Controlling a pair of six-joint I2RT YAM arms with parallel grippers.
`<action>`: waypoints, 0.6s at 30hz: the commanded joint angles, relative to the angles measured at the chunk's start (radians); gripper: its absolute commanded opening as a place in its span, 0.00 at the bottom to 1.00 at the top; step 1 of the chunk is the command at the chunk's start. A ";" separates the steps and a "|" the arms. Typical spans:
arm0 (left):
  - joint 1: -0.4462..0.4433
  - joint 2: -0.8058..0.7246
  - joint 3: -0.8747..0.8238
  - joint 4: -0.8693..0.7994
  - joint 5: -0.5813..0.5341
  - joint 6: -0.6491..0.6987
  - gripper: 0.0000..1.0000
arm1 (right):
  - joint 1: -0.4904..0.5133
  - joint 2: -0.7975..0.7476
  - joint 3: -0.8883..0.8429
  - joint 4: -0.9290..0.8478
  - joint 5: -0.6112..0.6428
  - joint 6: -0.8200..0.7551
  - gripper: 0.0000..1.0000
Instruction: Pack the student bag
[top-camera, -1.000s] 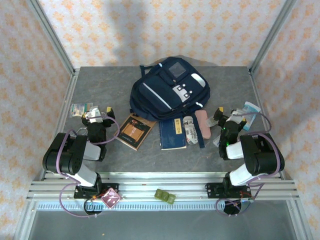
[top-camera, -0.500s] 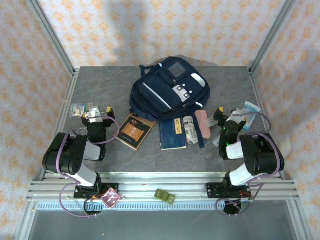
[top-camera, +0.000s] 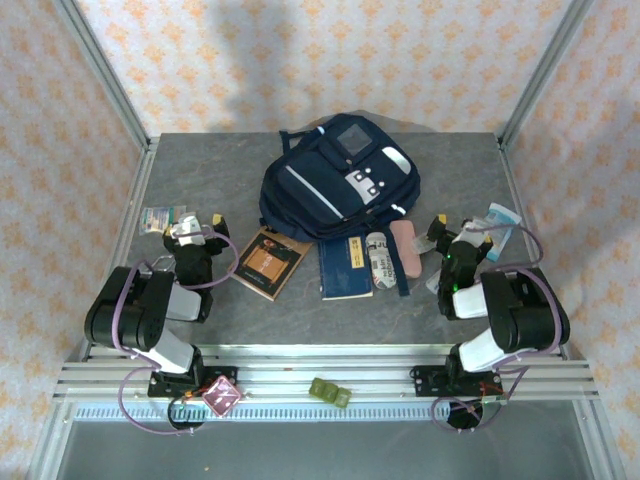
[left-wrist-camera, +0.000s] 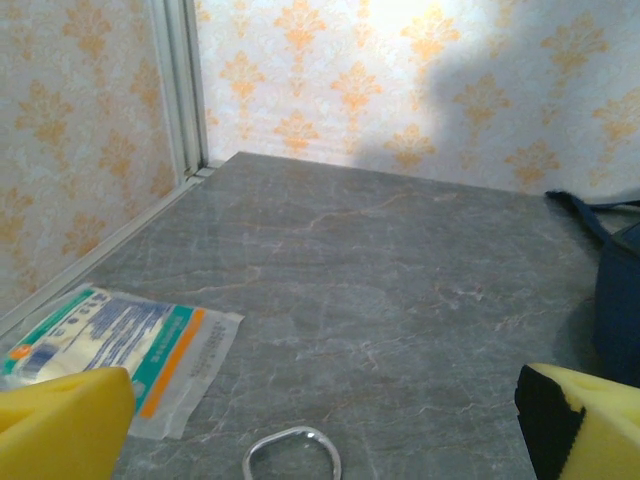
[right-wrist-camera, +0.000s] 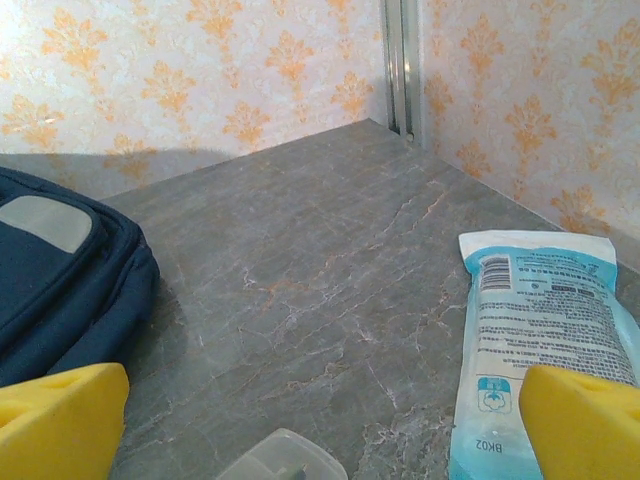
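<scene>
The student bag (top-camera: 335, 185) lies flat in the upper middle of the frame on the grey table (top-camera: 205, 170). The left gripper (top-camera: 192, 226) and right gripper (top-camera: 460, 229) flank it lower down, jaws spread wide, holding nothing.

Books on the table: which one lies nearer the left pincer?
The brown book with an orange panel, lying tilted; the navy book with a yellow label sits farther from the left pincer.
</scene>
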 joint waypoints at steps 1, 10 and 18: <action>-0.001 -0.121 0.082 -0.206 -0.062 -0.020 1.00 | 0.003 -0.109 0.109 -0.208 -0.017 -0.024 1.00; 0.006 -0.278 0.284 -0.607 0.122 -0.543 1.00 | -0.003 -0.373 0.335 -0.754 -0.018 0.542 1.00; -0.003 -0.133 0.381 -0.715 0.553 -0.655 0.64 | -0.010 -0.339 0.419 -0.872 -0.546 0.539 0.57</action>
